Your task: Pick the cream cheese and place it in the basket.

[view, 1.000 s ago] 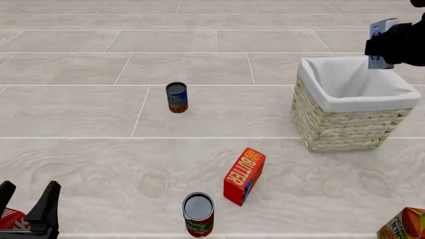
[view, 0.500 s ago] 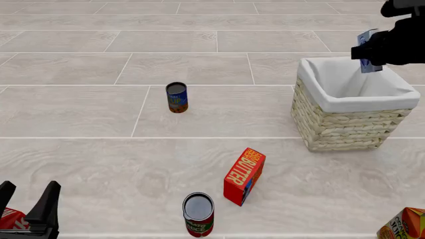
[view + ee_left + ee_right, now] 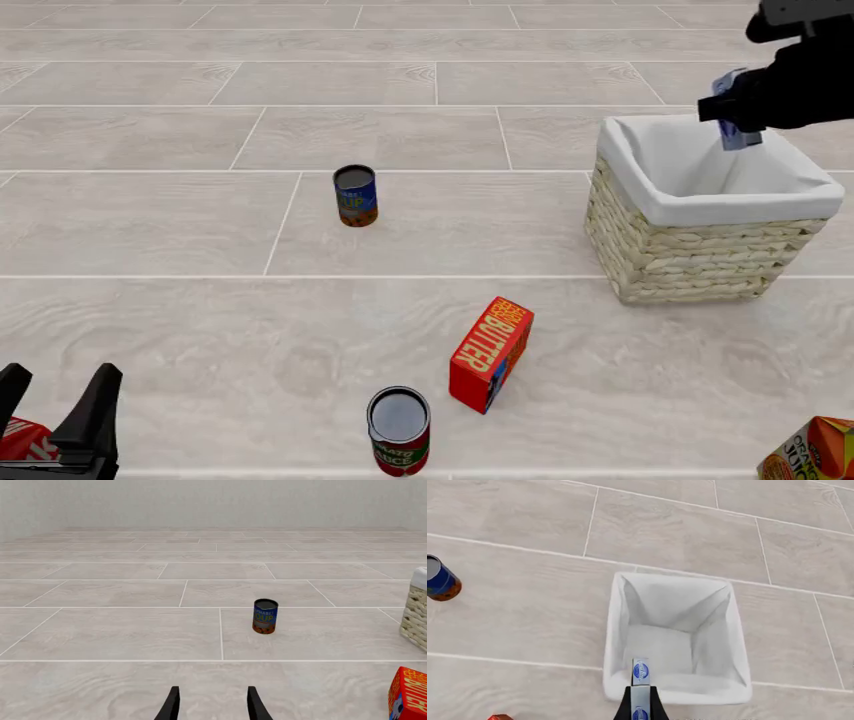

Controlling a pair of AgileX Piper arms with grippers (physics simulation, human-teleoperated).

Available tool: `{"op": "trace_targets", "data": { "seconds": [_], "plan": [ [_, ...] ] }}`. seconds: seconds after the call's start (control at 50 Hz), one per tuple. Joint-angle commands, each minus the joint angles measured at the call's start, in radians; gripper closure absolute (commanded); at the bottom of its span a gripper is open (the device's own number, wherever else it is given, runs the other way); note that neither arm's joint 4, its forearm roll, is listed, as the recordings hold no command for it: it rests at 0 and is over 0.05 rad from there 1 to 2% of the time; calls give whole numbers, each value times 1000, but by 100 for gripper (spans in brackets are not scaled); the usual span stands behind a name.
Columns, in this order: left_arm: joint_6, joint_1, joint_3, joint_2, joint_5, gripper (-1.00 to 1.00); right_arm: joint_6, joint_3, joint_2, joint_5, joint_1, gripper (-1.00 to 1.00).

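Note:
My right gripper [image 3: 738, 118] is shut on the cream cheese [image 3: 737, 128], a small pale blue-grey box with a dark blue oval logo, held above the far side of the basket [image 3: 701, 250]. In the right wrist view the cream cheese [image 3: 640, 680] sticks out between the fingers, straight over the basket's white liner [image 3: 720, 630]; the basket's inside holds nothing. My left gripper [image 3: 54, 415] is open and empty at the near left corner; it also shows in the left wrist view [image 3: 212, 705].
A blue can [image 3: 355, 195] stands mid-table, also in the left wrist view [image 3: 265, 616]. A red butter box [image 3: 490, 352] and a red-labelled can [image 3: 399, 430] stand near the front. An orange carton [image 3: 814, 452] is at the near right, a red item [image 3: 20, 440] by my left gripper.
My right gripper has carried the cream cheese to the left and a little down, from beyond the basket's far right corner to above its far rim. The left arm has not moved.

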Motion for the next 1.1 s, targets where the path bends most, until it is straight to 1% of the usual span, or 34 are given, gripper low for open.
{"op": "trace_targets", "data": {
  "seconds": [0.02, 0.1, 0.18, 0.26, 0.36, 0.38, 0.46, 0.52, 0.58, 0.64, 0.8, 0.84, 1.1],
  "plan": [
    [0, 0, 0, 0, 0, -100, 15, -81, 82, 47, -38, 100],
    [0, 0, 0, 0, 0, -100, 5, -124, 112, 65, -45, 100],
    [0, 0, 0, 0, 0, -100, 2, -133, 139, 77, -46, 100],
    [0, 0, 0, 0, 0, -100, 13, -135, 152, 76, -49, 100],
    [0, 0, 0, 0, 0, -100, 13, -136, 171, 73, -57, 100],
    [0, 0, 0, 0, 0, -100, 25, -137, 177, 72, -55, 100],
    [0, 0, 0, 0, 0, -100, 31, -142, 190, 79, -54, 100],
    [0, 0, 0, 0, 0, -100, 45, -158, 211, 86, -62, 100],
    [0, 0, 0, 0, 0, -100, 44, -174, 222, 96, -66, 100],
    [0, 0, 0, 0, 0, -100, 59, -195, 242, 107, -70, 100],
    [0, 0, 0, 0, 0, -100, 69, -197, 267, 126, -66, 100],
    [0, 0, 0, 0, 0, -100, 64, -189, 273, 115, -72, 100],
    [0, 0, 0, 0, 0, -100, 75, -229, 305, 130, -93, 100]
  ]
}}
